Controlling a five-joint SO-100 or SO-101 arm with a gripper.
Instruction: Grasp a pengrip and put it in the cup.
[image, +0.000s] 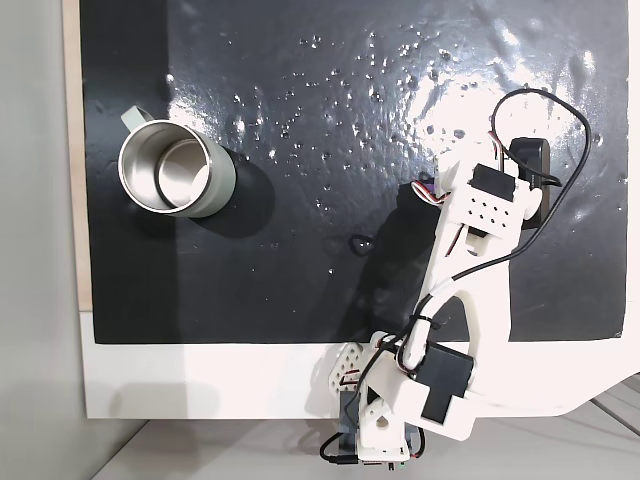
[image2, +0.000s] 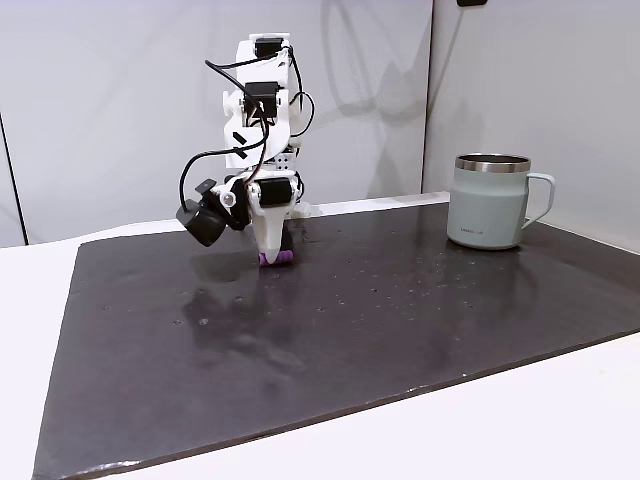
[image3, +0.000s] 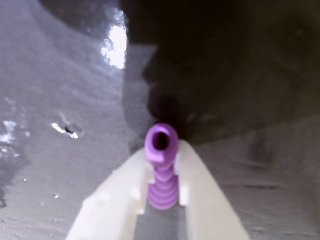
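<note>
Fixed view from above: cup (image: 177, 175) upright at the black mat's (image: 300, 100) left, mouth up.

Side fixed view: gripper (image2: 274, 256) down at the mat, pengrip (image2: 276, 259) at its tip, lying roughly level.

Wrist view: white fingers (image3: 116, 192) clamped on the ribbed purple pengrip (image3: 162, 170), long axis running away from the camera, open end pointing outward.

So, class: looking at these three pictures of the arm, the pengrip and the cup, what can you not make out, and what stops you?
- Pengrip: in the wrist view its lower end is hidden between the gripper fingers; whether it is lifted off the mat is unclear.
- Pengrip in the side fixed view: too small to show ribs.
- Cup: its inside is hidden by its wall in the side fixed view.
- Cup handle: out of frame in the wrist view.
</note>
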